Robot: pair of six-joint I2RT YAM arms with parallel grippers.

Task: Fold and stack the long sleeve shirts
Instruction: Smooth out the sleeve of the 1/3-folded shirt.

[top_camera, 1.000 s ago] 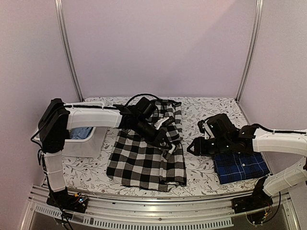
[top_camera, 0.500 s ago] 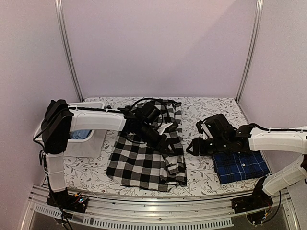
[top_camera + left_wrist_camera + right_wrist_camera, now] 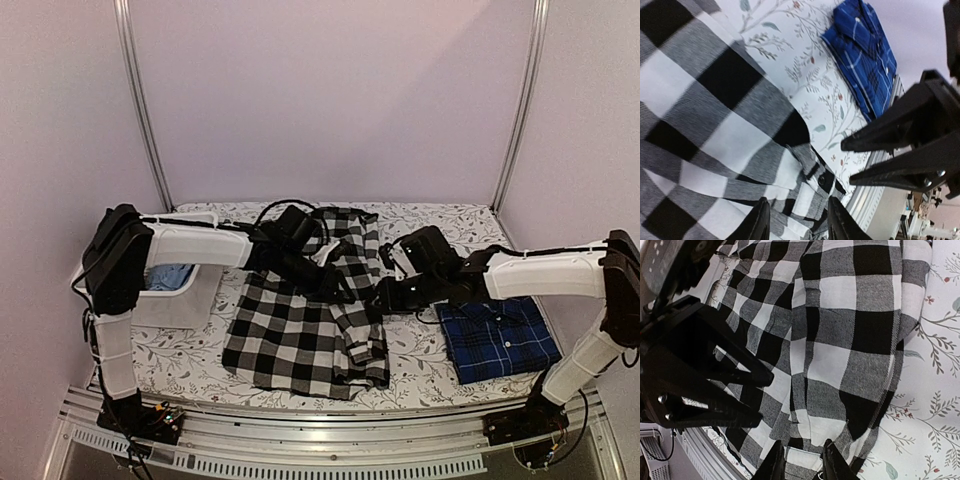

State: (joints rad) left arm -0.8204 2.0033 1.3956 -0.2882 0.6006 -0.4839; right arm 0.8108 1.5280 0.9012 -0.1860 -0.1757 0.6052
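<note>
The black-and-white check shirt [image 3: 300, 335] lies spread in the middle of the table, with one sleeve [image 3: 362, 320] laid down its right side. It fills the left wrist view [image 3: 715, 115] and the right wrist view [image 3: 850, 340]. The navy plaid shirt [image 3: 497, 338] lies folded at the right and also shows in the left wrist view [image 3: 865, 50]. My left gripper [image 3: 335, 285] is open just above the check cloth [image 3: 797, 226]. My right gripper [image 3: 385, 297] is open over the sleeve cuff [image 3: 802, 467], facing the left one closely.
A white bin [image 3: 190, 305] holding blue cloth [image 3: 170, 277] stands at the left edge. The floral tablecloth [image 3: 440, 225] covers the table. The metal front rail [image 3: 320, 440] runs along the near edge.
My right arm has swung left, off the navy shirt, to the check shirt's right side. My left gripper has drawn back slightly to the upper left. The sleeve now lies flatter along the shirt.
</note>
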